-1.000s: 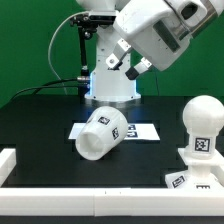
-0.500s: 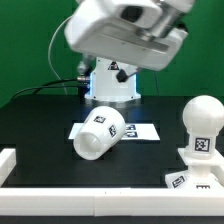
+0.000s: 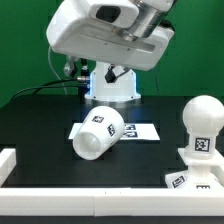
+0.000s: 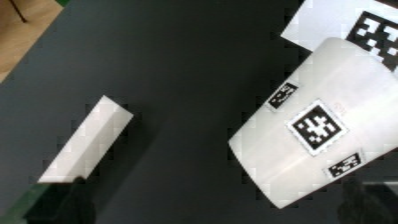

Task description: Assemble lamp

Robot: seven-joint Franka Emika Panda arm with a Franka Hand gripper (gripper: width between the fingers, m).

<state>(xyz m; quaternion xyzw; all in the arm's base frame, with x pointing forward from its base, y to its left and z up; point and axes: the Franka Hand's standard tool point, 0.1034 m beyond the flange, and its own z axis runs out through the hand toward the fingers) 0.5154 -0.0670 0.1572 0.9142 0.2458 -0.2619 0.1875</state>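
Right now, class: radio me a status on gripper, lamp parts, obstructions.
Gripper above the shade, open. Shade lying on its side, partly on marker board. Bulb upright, apart. Nothing in the way.

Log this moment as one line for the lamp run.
shade: on its side, partly over marker board | bulb: upright on base, exterior view's right | jaws: open, nothing visibly held

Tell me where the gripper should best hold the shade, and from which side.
Probably from above, across the shade's narrower end. It lies tipped on its side, partly over the marker board, so its tapered wall faces up and the narrower open end points toward the exterior view's lower left.
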